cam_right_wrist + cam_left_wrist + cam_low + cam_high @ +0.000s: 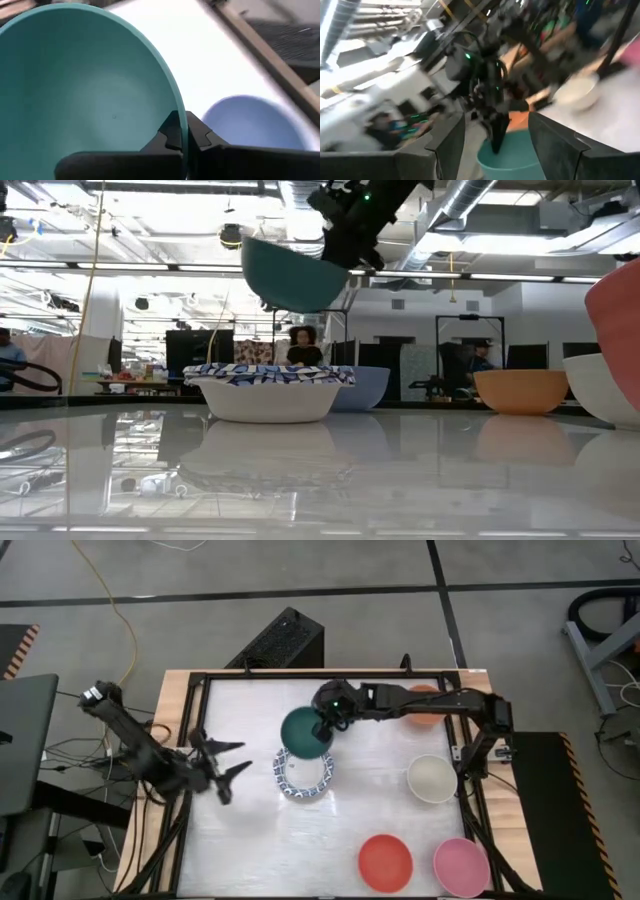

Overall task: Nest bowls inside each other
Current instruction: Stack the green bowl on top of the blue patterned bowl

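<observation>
Green bowl (pixel 303 730), empty, hangs pinched by right fingers (pixel 181 131) above patterned bowl (pixel 304 773); left fingers (pixel 228 762) spread.

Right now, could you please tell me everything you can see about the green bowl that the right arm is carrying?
The green bowl is a plain, smooth teal-green bowl with a round thin rim, looking like plastic or glazed ceramic, and it is empty. The right gripper is shut on its rim, one finger inside and one outside. It hangs tilted in the air, clear of the table, just above and beside the patterned bowl with the blue-and-white rim. Nothing else touches it. A pale blue bowl sits on the table beyond it.
</observation>
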Robot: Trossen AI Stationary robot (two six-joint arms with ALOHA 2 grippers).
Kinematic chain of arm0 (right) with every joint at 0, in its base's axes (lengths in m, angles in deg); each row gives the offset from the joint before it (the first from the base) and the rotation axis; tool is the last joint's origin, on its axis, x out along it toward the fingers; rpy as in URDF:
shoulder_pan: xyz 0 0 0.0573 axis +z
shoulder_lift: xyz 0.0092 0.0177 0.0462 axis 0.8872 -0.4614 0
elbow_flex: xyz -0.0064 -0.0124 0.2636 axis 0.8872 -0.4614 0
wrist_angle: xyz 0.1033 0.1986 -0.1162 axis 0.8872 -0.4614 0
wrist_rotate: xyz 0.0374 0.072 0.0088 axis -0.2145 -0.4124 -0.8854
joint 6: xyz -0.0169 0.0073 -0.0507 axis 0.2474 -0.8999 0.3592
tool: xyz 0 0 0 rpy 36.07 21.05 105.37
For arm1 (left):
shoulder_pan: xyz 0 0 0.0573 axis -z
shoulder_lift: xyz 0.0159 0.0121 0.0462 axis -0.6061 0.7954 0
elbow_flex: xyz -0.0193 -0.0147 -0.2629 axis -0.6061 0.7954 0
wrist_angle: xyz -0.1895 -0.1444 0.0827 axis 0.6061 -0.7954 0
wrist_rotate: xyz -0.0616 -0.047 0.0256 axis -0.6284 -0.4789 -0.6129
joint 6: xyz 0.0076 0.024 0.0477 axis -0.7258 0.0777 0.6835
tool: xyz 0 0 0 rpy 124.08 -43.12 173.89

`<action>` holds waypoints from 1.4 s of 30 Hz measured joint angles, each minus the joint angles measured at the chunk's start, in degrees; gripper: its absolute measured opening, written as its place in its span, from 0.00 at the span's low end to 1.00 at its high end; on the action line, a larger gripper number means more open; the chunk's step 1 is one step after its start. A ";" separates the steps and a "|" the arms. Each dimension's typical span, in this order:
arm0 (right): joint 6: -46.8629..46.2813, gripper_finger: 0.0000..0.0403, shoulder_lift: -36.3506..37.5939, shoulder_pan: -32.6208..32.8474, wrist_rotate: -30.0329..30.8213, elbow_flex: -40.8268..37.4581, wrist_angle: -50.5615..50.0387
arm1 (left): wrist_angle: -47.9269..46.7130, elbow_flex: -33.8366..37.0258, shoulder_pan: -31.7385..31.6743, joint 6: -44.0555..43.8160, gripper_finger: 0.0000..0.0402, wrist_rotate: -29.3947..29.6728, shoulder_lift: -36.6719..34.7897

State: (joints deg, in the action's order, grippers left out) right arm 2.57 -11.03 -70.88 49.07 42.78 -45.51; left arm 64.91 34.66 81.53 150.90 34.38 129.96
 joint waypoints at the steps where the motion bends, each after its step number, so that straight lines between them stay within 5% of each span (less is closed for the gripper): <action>1: -0.04 0.02 0.00 0.41 -1.24 -0.02 -0.35 | -3.33 -0.02 0.61 -3.11 0.52 -1.27 -3.02; 4: -0.13 0.02 -0.45 1.74 -3.26 -0.02 -0.50 | -19.26 -2.03 1.66 -16.22 0.52 -6.67 -12.04; 8: -0.17 0.02 -0.68 2.42 -3.80 -0.04 -1.25 | -44.84 -7.66 1.17 -38.64 0.52 -22.08 -21.83; 14: -1.63 0.02 -0.68 1.79 -5.46 -0.26 -0.83 | -59.97 -11.41 -0.68 -56.57 0.52 -33.39 -26.93; 27: -5.67 0.02 -0.71 1.64 -8.34 -6.48 3.18 | -64.35 -11.43 -0.69 -59.09 0.52 -40.25 -27.20; 33: -6.08 0.02 -0.70 1.77 -8.32 -6.56 4.65 | -66.09 -11.43 -0.72 -57.90 0.52 -36.58 -27.14; 42: -6.41 0.02 -5.67 1.99 -8.47 -6.28 6.08 | -66.06 -11.43 -0.72 -58.30 0.52 -39.85 -26.99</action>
State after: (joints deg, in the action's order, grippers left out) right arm -3.83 -16.70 -68.89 40.60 36.50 -39.42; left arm -1.14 23.23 80.82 92.60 -5.47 102.98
